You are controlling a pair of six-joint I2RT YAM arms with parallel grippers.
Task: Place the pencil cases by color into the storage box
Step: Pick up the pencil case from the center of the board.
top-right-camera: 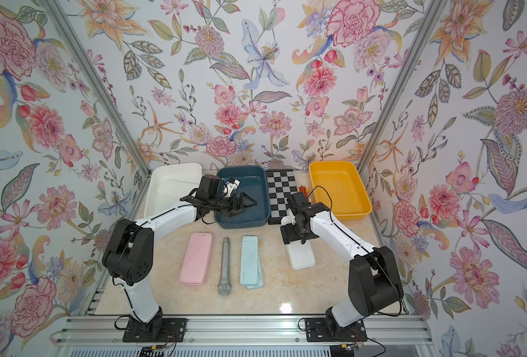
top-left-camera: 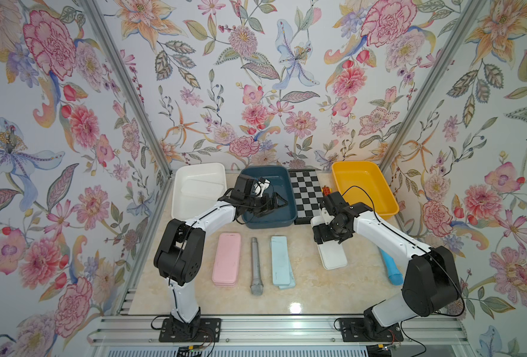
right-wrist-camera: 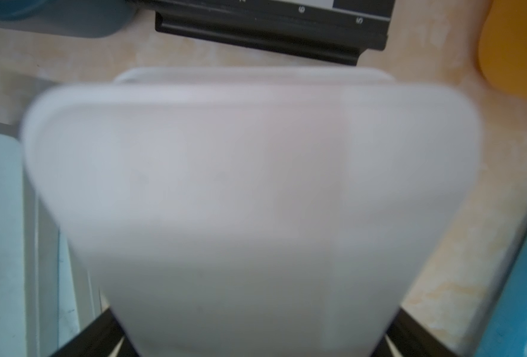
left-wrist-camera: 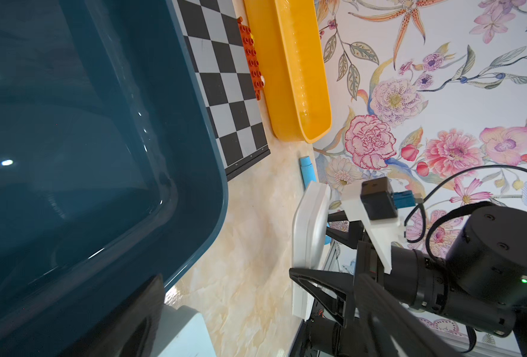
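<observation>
The right gripper [top-left-camera: 328, 238] sits on the white pencil case [top-left-camera: 333, 257], perhaps gripping it. The left gripper [top-left-camera: 273, 204] hangs over the blue box [top-left-camera: 282, 188].

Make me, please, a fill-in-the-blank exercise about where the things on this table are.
1. The microphone lies between the pink cases and the ___ cases.
2. The checkerboard lies between the dark blue bin and the ___ bin.
3. The right gripper holds a ___ case.
4. The left gripper is above the dark blue bin, its jaws ___.

Answers: blue; yellow; white; open.
</observation>
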